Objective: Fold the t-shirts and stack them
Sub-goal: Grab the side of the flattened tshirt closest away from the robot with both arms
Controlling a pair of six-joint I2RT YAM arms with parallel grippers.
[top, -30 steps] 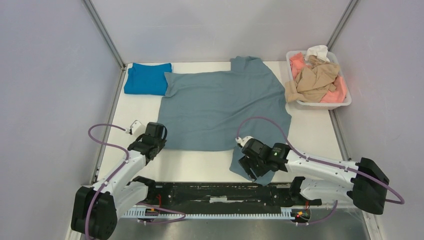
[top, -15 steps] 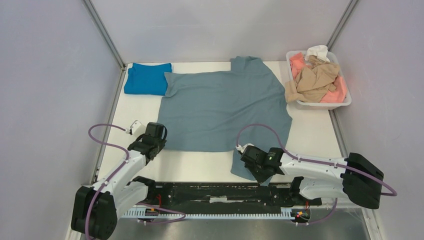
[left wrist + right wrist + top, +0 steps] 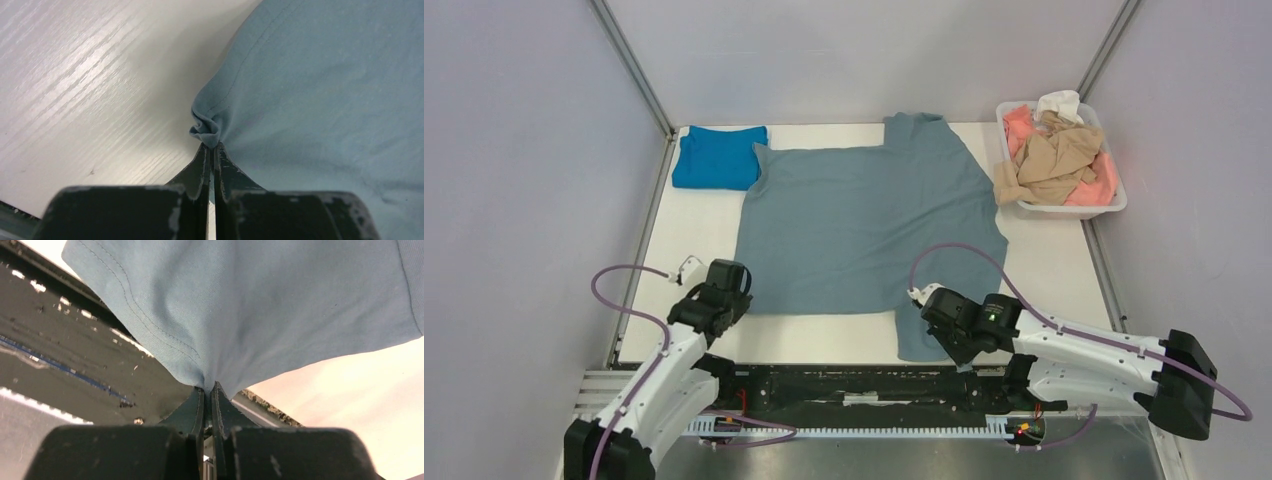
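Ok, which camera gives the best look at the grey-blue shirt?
The top external view: it shows the whole grey-blue shirt spread flat, both sleeves included. The left wrist view shows only a bunched corner pinched in shut jaws; the right wrist view only a sleeve edge, pinched likewise.

White left arm (image 3: 659, 370) and right arm (image 3: 1084, 348), black joints
each one's got a purple cable (image 3: 959, 246) looping off it, and the left gripper (image 3: 210, 146) has dark fingers (image 3: 197, 172), paint scuffed grey along the edges
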